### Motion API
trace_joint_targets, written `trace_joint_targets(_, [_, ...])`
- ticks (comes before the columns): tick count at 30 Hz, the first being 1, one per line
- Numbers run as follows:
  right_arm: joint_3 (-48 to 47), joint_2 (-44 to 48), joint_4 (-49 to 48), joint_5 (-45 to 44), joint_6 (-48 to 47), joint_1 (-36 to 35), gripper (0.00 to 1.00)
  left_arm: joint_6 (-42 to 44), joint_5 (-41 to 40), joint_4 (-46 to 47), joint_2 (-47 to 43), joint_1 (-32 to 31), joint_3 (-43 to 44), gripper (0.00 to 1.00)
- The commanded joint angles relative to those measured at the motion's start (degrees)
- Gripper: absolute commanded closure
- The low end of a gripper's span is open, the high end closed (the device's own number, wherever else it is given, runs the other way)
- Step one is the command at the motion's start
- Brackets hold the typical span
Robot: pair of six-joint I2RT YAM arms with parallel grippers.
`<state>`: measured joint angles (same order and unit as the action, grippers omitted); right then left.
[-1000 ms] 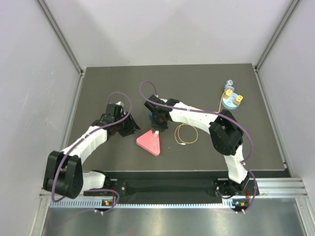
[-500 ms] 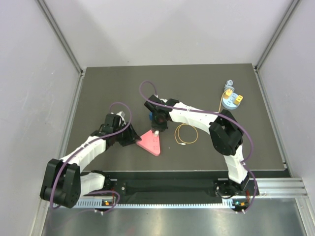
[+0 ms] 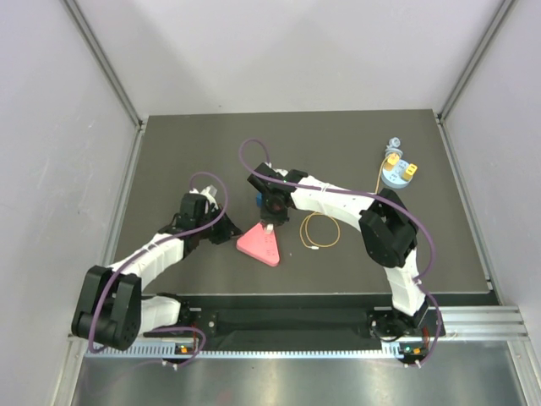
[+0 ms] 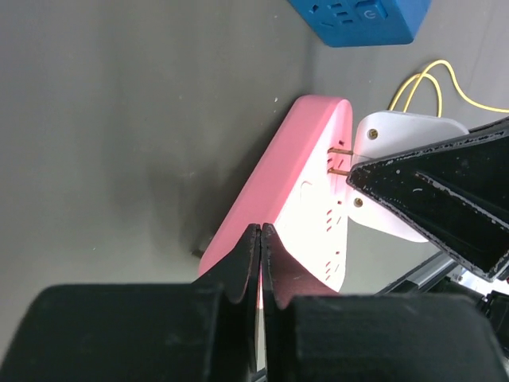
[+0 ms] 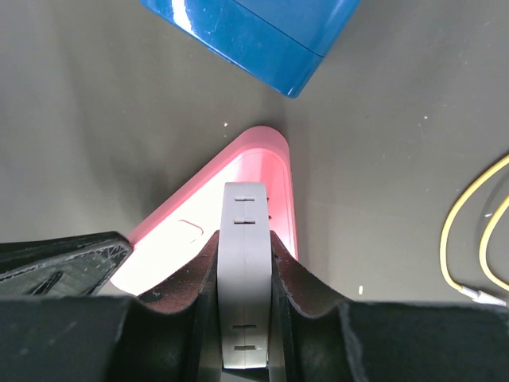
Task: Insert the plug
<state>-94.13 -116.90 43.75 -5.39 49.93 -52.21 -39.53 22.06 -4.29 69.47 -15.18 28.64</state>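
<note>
My right gripper (image 3: 269, 222) (image 5: 245, 239) is shut on a white two-prong plug (image 5: 245, 294). In the left wrist view the white plug (image 4: 402, 135) has its brass prongs (image 4: 340, 160) at the top face of a pink triangular socket block (image 3: 258, 245) (image 4: 306, 199) (image 5: 191, 227). My left gripper (image 3: 225, 232) (image 4: 261, 232) is shut and empty, its tips at the pink block's left edge. Two small yellow blocks (image 3: 397, 166) sit on a blue round base at the far right. A thin yellow cable (image 3: 319, 230) lies looped nearby; which block it joins I cannot tell.
A blue socket cube (image 3: 256, 200) (image 4: 359, 17) (image 5: 250, 36) stands just behind the pink block. The yellow cable loop (image 5: 477, 239) lies right of my right gripper. Grey walls and metal rails (image 3: 127, 152) bound the dark mat.
My left arm has swung forward and right, bringing its shut gripper to the pink block's left edge. My right gripper and the white plug have stayed in place.
</note>
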Motion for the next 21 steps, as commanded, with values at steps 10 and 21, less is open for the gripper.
trace_joint_targets(10, [-2.9,-2.19,-1.21,1.61,-1.15,-0.88,1.0,0.5,0.0,1.22,2.69,-0.38,-2.28,1.0])
trace_joint_targets(21, [-6.6,-5.18,3.36,-0.94,-1.33,-2.11,1.0,0.15,0.26,3.86,5.32,-0.38,-3.77,1.0])
